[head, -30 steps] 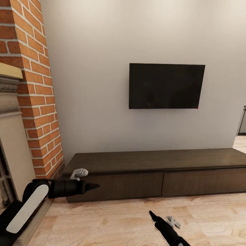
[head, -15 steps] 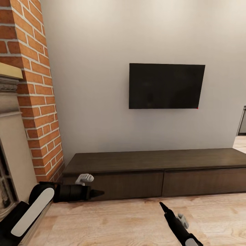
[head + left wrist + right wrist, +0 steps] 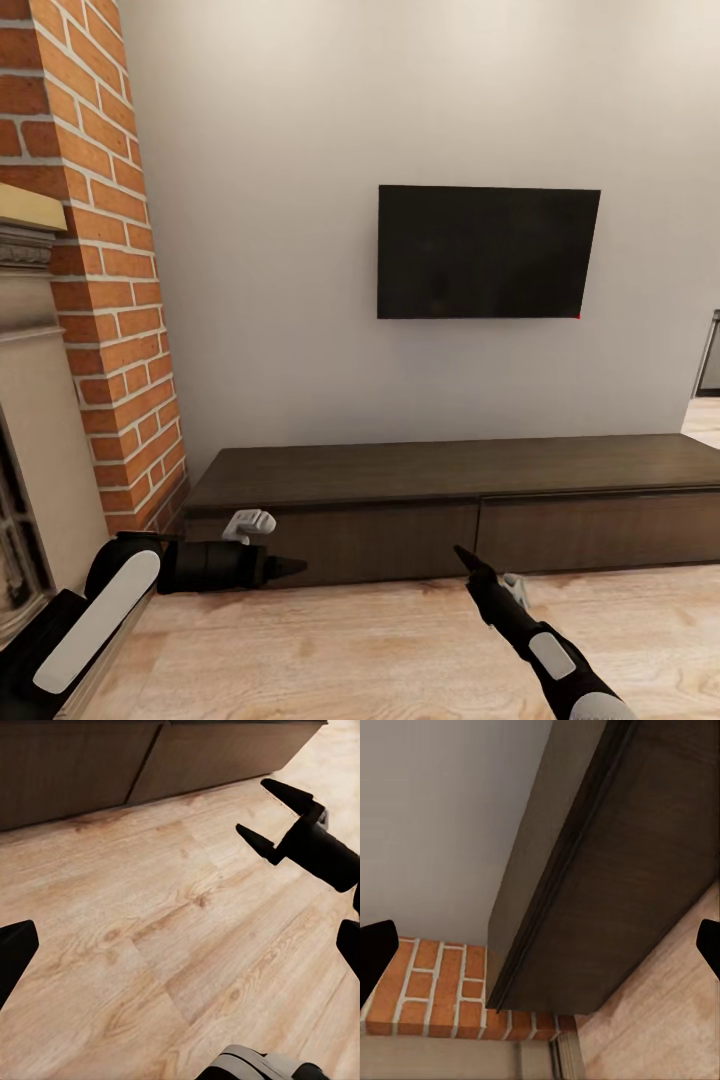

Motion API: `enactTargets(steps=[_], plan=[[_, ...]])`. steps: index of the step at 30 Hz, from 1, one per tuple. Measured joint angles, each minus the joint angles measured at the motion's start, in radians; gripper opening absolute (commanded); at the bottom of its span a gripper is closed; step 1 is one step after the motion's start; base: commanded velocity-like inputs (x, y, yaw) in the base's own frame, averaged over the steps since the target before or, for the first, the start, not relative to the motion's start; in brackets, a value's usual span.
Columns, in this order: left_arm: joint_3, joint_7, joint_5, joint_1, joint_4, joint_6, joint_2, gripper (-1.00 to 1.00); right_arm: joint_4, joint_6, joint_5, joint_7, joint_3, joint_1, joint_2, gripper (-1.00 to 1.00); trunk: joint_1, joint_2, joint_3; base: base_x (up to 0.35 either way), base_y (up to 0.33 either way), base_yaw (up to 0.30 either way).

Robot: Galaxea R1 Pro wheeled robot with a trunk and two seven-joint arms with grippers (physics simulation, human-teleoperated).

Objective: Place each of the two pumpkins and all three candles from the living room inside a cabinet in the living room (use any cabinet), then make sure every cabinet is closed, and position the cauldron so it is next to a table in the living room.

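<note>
The cabinet is a long, low dark-brown unit against the wall, with both drawer fronts flush and shut. My left gripper hovers low over the floor just before the left drawer front, pointing right, its fingers spread wide and empty. My right gripper points up at the seam between the two drawers, open and empty; it also appears as a forked black gripper in the left wrist view. The right wrist view looks along the cabinet front. The pumpkins, candles, cauldron and table are out of view.
A red brick fireplace column stands at the left, close to the cabinet's left end. A black TV hangs on the wall above. Light wood floor runs in front, and a doorway opening lies at the far right.
My right arm has reached forward, bringing its gripper from mid-floor up near the cabinet front. The left gripper has dropped slightly and edged right, then held still.
</note>
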Motion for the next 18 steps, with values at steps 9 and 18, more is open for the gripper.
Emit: enactTargets(steps=[9, 18], plan=[[0.001, 0.0, 0.0, 0.0, 0.0, 0.0, 0.0, 1.0, 0.004, -0.001, -0.016, -0.055, -0.004, -0.014, 0.004, 1.0, 0.0, 0.0, 0.0, 0.0, 0.0, 0.0], [0.001, 0.001, 0.0, 0.0, 0.0, 0.0, 0.0, 1.0, 0.023, -0.03, -0.124, -0.057, -0.001, -0.014, 0.0, 1.0, 0.0, 0.0, 0.0, 0.0, 0.0, 0.0]])
